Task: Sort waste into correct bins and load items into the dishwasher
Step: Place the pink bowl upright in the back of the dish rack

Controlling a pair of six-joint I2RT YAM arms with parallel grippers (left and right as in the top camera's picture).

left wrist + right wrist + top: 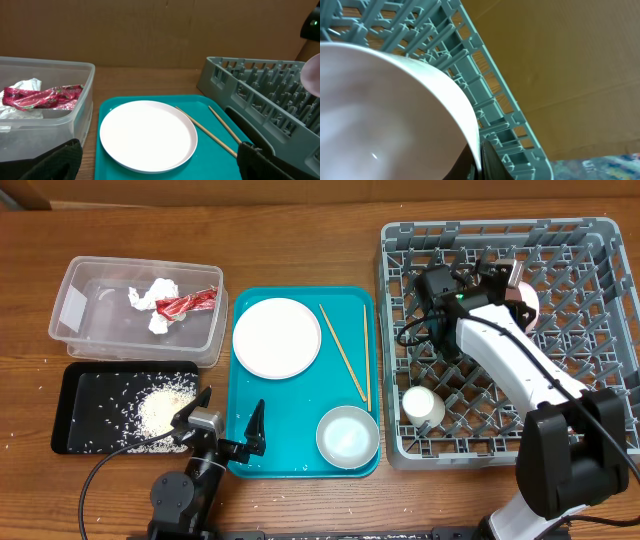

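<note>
My right gripper is over the grey dish rack, shut on the rim of a small white plate. The right wrist view shows the plate's rim pinched between my fingers. A small cup stands in the rack. My left gripper is open and empty at the teal tray's front left corner. On the tray lie the large plate, two chopsticks and a bowl. The left wrist view shows the plate beyond my open fingers.
The clear tub at the back left holds the red wrapper and the white tissue. The black tray in front of it holds rice grains. The teal tray sits between the bins and the rack.
</note>
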